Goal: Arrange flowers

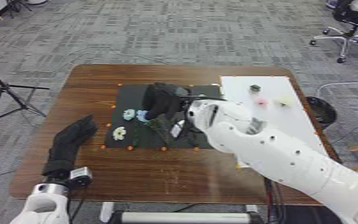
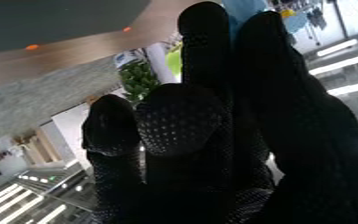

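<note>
Flower, blue (image 1: 143, 115): one, held above the dark mat (image 1: 149, 141) at the middle of the tabletop (image 1: 158, 175), toward the mat's left edge, in the fingers of the right hand (image 1: 162, 100). In the right wrist view, light blue shows between two long fingertips.

Flower, pale blue-white (image 1: 129, 114): one, on the mat, immediately left of the blue one, a little farther from the fingers.

Flower, white with yellow centre (image 1: 119, 133): one, at the mat's left edge, nearer the tabletop's near edge, apart from the fingers.

Hand, right: above the mat, its long fingers closed; they hold the blue flower.

Hand, left (image 1: 71, 137): near the tabletop's left edge, fingers unclenched, directed toward the far edge, well apart from the flowers.

Board, white (image 1: 291, 130): along the tabletop's right edge, bearing one pink flower (image 1: 261, 102), one pale yellow flower (image 1: 285, 102) beside it, and one dark green item (image 1: 254, 88) nearer the far edge.
</note>
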{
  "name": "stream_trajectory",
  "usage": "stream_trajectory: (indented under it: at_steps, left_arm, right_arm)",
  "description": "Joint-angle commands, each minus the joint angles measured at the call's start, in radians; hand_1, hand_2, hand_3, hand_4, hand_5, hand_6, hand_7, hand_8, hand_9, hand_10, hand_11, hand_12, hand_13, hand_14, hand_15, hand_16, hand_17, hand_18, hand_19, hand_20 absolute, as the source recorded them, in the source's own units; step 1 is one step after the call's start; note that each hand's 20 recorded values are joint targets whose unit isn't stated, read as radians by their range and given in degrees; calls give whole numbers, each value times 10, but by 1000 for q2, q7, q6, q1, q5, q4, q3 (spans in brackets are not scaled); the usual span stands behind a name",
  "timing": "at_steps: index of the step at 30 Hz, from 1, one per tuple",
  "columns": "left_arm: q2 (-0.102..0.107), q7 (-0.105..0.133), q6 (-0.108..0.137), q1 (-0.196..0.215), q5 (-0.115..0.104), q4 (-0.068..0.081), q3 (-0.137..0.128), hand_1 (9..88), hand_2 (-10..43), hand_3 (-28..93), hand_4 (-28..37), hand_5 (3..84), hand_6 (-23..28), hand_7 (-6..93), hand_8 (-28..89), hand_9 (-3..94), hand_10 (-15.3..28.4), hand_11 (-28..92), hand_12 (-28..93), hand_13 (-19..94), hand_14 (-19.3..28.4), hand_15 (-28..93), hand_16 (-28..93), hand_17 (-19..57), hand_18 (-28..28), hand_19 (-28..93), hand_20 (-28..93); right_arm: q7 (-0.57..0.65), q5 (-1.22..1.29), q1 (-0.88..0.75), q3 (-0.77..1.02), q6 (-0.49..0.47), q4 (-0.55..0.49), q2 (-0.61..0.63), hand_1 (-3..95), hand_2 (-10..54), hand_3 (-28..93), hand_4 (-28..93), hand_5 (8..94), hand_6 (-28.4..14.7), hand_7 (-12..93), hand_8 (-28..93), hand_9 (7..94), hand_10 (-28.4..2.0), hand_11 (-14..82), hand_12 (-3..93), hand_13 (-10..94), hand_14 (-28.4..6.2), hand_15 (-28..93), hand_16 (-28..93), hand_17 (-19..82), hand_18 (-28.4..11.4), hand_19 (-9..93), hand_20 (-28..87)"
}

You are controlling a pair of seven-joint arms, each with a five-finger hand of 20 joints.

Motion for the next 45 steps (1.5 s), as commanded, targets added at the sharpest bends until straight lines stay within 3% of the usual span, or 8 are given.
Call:
stream_trajectory:
  at_steps: [1,11,18,22,32,40,45]
  left_arm:
    - [-4,-16,-5,-6,9,18,16,148,78,721,-283,427,14,122,-72,433,126,133,130,352,162,130,58,-26,134,70,156]
    - [-5,-13,-14,-21,7,26,24,149,77,717,-283,433,19,122,-72,435,129,145,121,348,164,129,58,-30,135,73,152]
    - [-3,-17,-11,-21,4,25,22,154,79,710,-283,439,33,107,-67,433,135,153,122,345,170,140,59,-30,137,82,152]
    - [-9,-16,-24,-21,4,28,20,154,78,710,-283,440,31,104,-64,433,133,157,121,343,171,145,55,-31,138,86,152]
    - [-7,-16,-27,-25,3,28,21,155,77,705,-283,444,41,90,-56,431,139,162,119,340,177,162,48,-28,141,97,151]
    - [-8,-11,-35,-28,5,30,20,156,77,703,-283,440,44,81,-53,426,142,164,121,339,181,167,46,-22,144,110,156]
    - [-4,-10,-27,-30,5,29,21,157,79,696,-283,437,56,66,-49,419,144,163,122,335,186,174,45,-22,145,117,157]
  right_arm:
    - [-17,-129,-32,-29,42,67,-33,569,-95,578,-178,792,50,242,73,903,-65,59,369,860,-7,593,383,465,-190,881,562]
    - [0,-250,-15,-57,186,146,-73,580,-95,576,-182,795,47,231,81,898,-78,56,362,854,-17,606,380,461,-195,882,564]
    - [19,-233,-26,-46,188,160,-89,593,-95,560,-178,791,45,226,78,888,-82,48,346,850,-20,614,377,459,-196,885,565]
    - [26,-250,-33,-46,203,176,-108,592,-95,554,-172,791,47,224,70,885,-80,40,329,849,-21,619,375,460,-196,885,565]
    - [45,-281,-33,-55,216,186,-106,603,-95,541,-160,775,47,198,41,833,-75,22,258,845,-23,626,360,460,-198,889,558]
    - [59,-298,-35,-39,158,180,-103,592,-95,544,-152,724,32,174,45,761,-77,53,207,843,-17,616,348,456,-193,888,552]
    - [67,-301,-34,-30,129,174,-100,599,-94,539,-148,665,22,174,33,683,-80,97,138,834,-14,615,339,451,-190,884,550]
